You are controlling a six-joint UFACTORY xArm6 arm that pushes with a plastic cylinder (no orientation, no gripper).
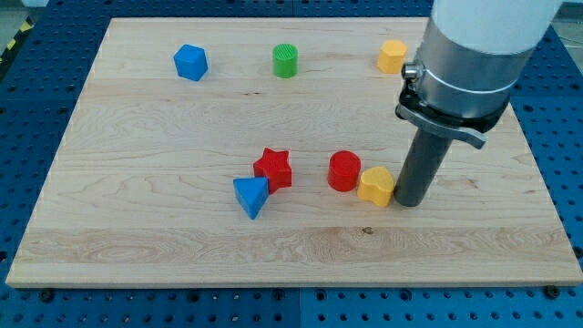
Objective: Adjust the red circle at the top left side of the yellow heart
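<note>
My tip (409,202) rests on the tabletop (164,237) at the lower end of the dark rod (422,169), which hangs from a wide grey and white arm housing (474,55) entering from the view's top right. There are no jaws on this arm, so nothing is gripped; the rod only stands against things.

The yellow heart (375,186) sits just to the view's left of my tip, touching or all but touching the rod. The red circle (344,170) lies one block further to the view's left of my tip, pressed against the heart's upper left side.

Further left of my tip, a red star (273,168) and a blue triangle (250,196) sit together, the triangle at the star's lower left. Well above my tip, near the tabletop's far edge, stands a yellow block (393,56), its shape unclear; a green cylinder (285,60) and a blue block (190,62) lie along that same edge, farther left.

The tabletop is a pale wooden board lying on a blue perforated base (556,164).
</note>
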